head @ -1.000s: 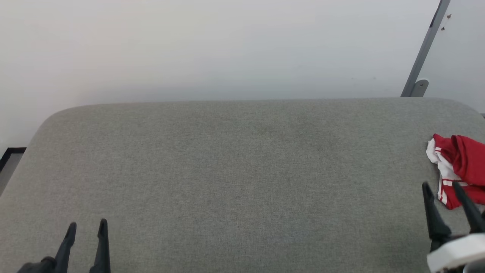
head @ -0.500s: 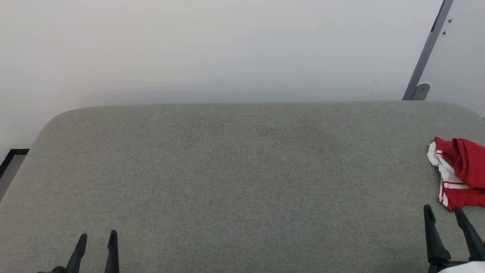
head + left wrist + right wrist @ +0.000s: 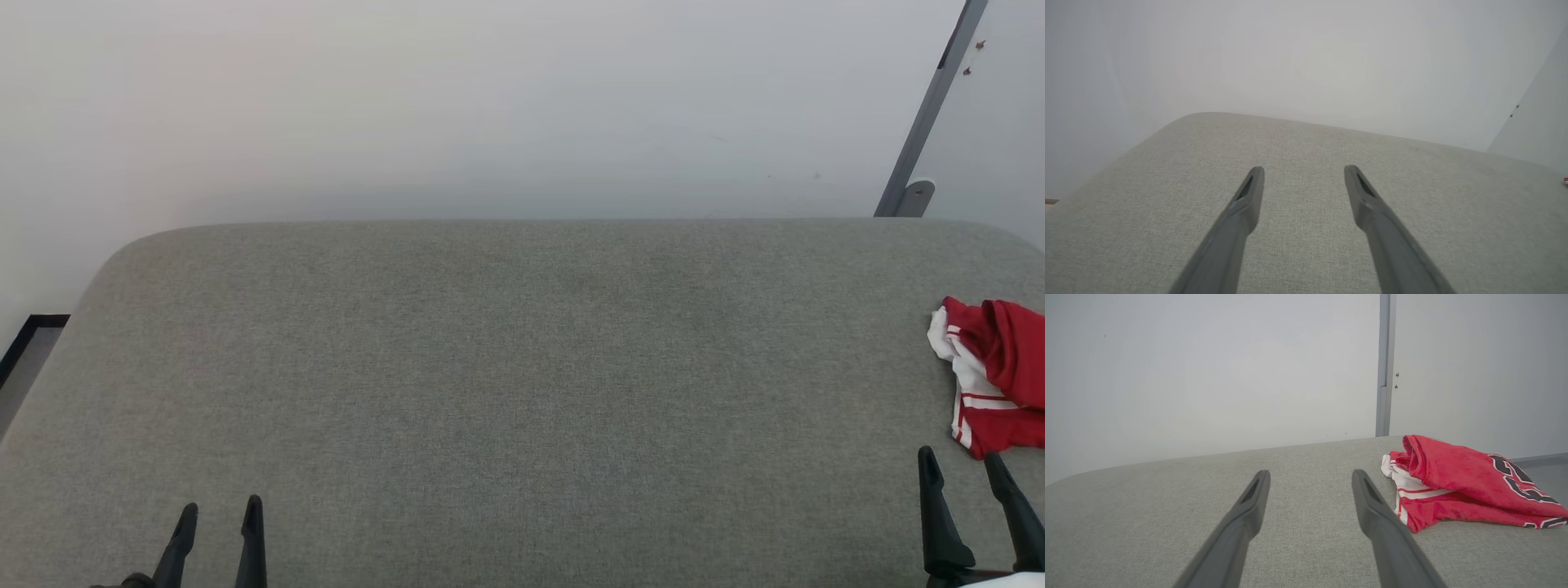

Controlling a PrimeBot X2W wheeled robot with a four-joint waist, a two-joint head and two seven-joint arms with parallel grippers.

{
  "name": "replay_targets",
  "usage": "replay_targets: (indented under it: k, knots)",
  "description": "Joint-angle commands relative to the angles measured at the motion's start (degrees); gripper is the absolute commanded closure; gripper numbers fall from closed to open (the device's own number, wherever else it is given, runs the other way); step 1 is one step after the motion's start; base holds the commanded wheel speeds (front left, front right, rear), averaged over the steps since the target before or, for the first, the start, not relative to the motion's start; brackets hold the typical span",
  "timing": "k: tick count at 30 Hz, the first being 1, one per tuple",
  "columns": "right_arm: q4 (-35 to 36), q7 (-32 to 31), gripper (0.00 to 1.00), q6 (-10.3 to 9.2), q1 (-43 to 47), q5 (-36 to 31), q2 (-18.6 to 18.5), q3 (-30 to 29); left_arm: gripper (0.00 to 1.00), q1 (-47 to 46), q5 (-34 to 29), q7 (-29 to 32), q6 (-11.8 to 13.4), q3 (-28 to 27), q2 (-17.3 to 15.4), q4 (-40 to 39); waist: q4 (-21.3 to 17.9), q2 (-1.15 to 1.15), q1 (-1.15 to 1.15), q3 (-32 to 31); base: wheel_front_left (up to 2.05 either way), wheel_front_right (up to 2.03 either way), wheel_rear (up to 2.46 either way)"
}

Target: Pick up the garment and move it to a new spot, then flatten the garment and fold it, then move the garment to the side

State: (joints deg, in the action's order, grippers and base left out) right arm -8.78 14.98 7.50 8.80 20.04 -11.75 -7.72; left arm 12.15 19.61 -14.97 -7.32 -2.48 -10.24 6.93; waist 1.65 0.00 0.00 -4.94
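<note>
Left end effector [image 3: 220,506], lower left, and right end effector [image 3: 958,454], lower right, both stand spread and empty. The garment [image 3: 1000,367] lies loosely folded at the frame's right edge on the grey surface [image 3: 522,367], just above the right end effector.

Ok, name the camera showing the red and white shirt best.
Right wrist view: the red jersey T-shirt with white striped sleeves lies nearly whole on the grey fabric cushion, black lettering visible. Head view cuts it at the right edge; left wrist view catches a red speck.

The garment [image 3: 1000,371], red with white striped sleeves, lies folded at the cushion's [image 3: 522,392] right edge.
</note>
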Motion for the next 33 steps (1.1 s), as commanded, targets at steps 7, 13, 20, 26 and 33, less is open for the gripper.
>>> replay_targets:
  k: [7,13,20,26,33]
  knots:
    - [0.47,0.22,0.0,-0.02,0.69,-0.39,0.52,-0.62,0.0,0.12,-1.15,-0.27,-0.19,-0.5,0.62,-1.01,0.16,0.0,0.0,0.0,0.0,0.0,0.0]
    - [-0.61,-0.12,1.0,0.0,0.05,-0.3,0.93,-0.42,1.0,0.01,-0.3,0.19,0.01,-1.13,1.57,-1.19,0.3,0.0,0.0,-0.05,0.0,0.0,0.0]
    - [-1.86,-2.1,1.0,0.0,-1.25,5.5,1.91,-0.35,1.0,-1.47,5.67,1.97,0.0,-1.28,2.29,0.22,0.21,0.0,0.0,0.19,0.0,0.0,0.0]
    - [-2.01,-3.67,1.0,0.0,-2.4,11.17,2.49,-0.14,1.0,-2.97,11.35,3.63,-0.02,-1.53,2.71,0.77,0.12,0.0,0.0,0.44,0.0,0.0,0.0]
    - [-2.28,-5.65,1.0,0.0,-3.83,18.16,3.21,0.07,1.0,-4.8,18.36,5.66,-0.04,-1.84,3.23,1.47,-0.01,0.0,0.0,0.77,0.0,0.0,0.0]
